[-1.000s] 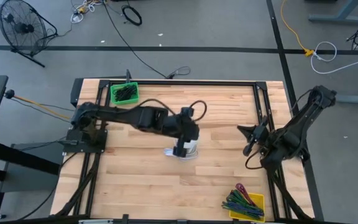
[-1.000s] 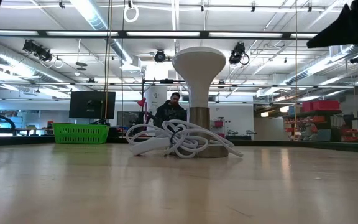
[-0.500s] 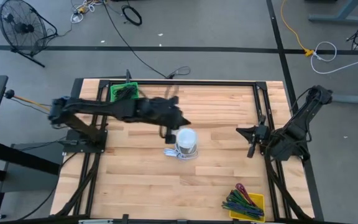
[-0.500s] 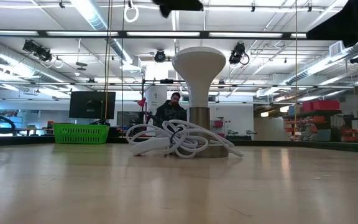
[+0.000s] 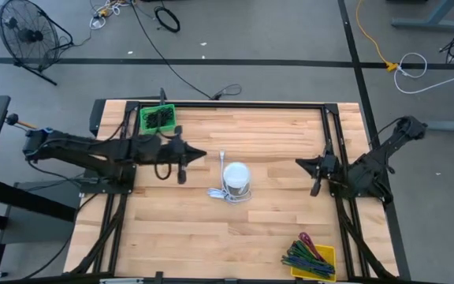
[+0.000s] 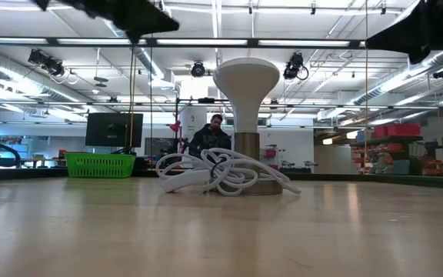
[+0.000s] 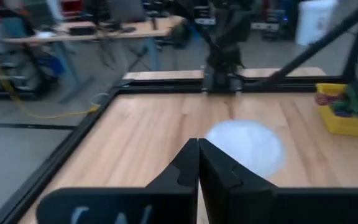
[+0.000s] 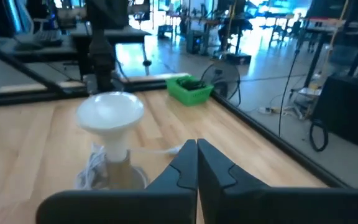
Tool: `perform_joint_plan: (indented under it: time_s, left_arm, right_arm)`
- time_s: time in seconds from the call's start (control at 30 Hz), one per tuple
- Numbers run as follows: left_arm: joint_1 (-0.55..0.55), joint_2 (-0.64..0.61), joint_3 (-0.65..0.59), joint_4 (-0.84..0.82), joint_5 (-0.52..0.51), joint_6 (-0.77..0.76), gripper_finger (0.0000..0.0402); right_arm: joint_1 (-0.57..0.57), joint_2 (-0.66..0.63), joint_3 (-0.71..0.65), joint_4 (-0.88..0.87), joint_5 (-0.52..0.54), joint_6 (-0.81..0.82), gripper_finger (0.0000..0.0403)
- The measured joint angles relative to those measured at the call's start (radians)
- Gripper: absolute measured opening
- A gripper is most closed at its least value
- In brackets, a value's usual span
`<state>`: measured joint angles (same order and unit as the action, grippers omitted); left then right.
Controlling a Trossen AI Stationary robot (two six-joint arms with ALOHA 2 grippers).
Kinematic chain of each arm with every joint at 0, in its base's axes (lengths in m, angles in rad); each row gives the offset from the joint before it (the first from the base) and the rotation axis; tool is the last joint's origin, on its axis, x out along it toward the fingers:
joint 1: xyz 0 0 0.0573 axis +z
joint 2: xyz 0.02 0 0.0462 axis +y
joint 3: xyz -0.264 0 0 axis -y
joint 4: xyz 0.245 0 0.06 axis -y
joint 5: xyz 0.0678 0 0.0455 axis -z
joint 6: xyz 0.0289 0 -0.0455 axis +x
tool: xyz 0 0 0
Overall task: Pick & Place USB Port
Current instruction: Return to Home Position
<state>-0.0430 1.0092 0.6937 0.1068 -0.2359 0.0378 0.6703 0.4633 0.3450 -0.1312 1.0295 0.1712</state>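
Note:
The USB port [image 5: 236, 175] is a white mushroom-shaped stand at the table's middle, resting upright on its round foot [image 6: 246, 185], with a white cable [image 6: 206, 173] coiled loosely around the base. My left gripper [image 5: 203, 155] hangs shut above the table to the port's left, pointing almost level at it [image 7: 198, 142]. My right gripper [image 5: 298, 164] is shut by the table's right edge and also points at the port [image 8: 196, 143]. Both grippers touch nothing. The wrist views show the port's white cap [image 7: 246, 146] [image 8: 110, 112] ahead of the fingers.
A green basket [image 5: 158, 117] with dark parts stands at the far left corner. A yellow bin [image 5: 310, 257] of coloured cables sits at the near right corner. Black frame rails [image 5: 331, 142] run along the table's edges. A person [image 6: 212, 137] sits in the room beyond.
My left gripper has drawn back from right over the USB port toward the table's left edge. It has tipped from pointing down to almost level and stayed shut. The port and its cable have stayed where they were.

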Motion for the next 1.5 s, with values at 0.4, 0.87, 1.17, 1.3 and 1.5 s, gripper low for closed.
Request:
perform_joint_plan:
  time_s: [0.4,0.87,1.17,1.3,1.5]
  left_arm:
    - [-0.004,-0.292,-0.289,0.091,-0.08,-0.051,0.0013]
    - [0.006,-0.568,-0.62,0.289,-0.083,-0.137,0.0013]
    - [0.007,-0.587,-0.684,0.284,-0.083,-0.116,0.0013]
    - [0.007,-0.586,-0.684,0.221,-0.085,-0.161,0.0013]
    - [0.007,-0.586,-0.685,0.25,-0.085,-0.139,0.0014]
  right_arm:
    - [-0.342,-0.131,-0.155,0.265,-0.4,-0.176,0.0002]
    - [-0.849,-0.15,-0.331,0.452,-0.873,-0.078,0.0001]
    - [-1.156,-0.144,-0.33,0.443,-1.159,-0.048,0.0001]
    - [-1.236,-0.123,-0.33,0.393,-1.232,0.022,0.0001]
    - [-1.245,-0.096,-0.329,0.39,-1.3,0.026,0.0006]
